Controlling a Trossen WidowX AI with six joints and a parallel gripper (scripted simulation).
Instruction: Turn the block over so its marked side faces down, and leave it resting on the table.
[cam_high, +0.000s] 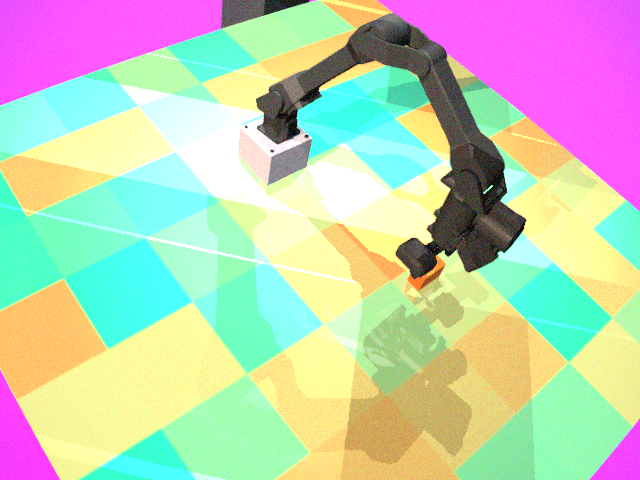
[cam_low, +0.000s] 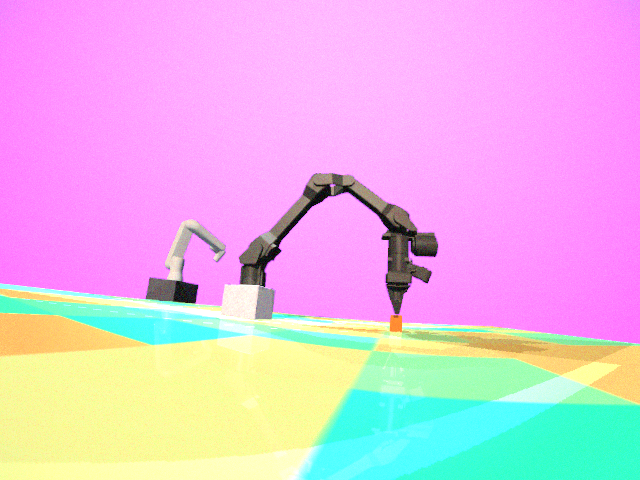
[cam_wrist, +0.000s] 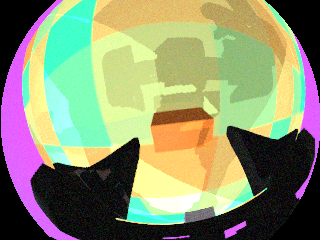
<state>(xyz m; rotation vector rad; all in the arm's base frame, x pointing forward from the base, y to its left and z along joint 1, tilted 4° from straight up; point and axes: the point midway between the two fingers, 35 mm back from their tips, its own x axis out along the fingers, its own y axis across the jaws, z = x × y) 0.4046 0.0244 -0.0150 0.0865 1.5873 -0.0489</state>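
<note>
A small orange block (cam_high: 427, 276) (cam_low: 395, 323) (cam_wrist: 182, 132) rests on the chequered table (cam_high: 155, 335). I cannot make out a marked side on it. My gripper (cam_high: 433, 254) (cam_low: 395, 311) (cam_wrist: 186, 136) points straight down just above the block. Its fingers stand wide open, one on each side of the block in the wrist view, with nothing between them. In the top view one finger covers part of the block.
The arm's white base box (cam_high: 273, 149) (cam_low: 247, 301) stands on the table behind. A second, pale arm on a dark base (cam_low: 172, 289) stands farther back. The table's edges meet a magenta surround.
</note>
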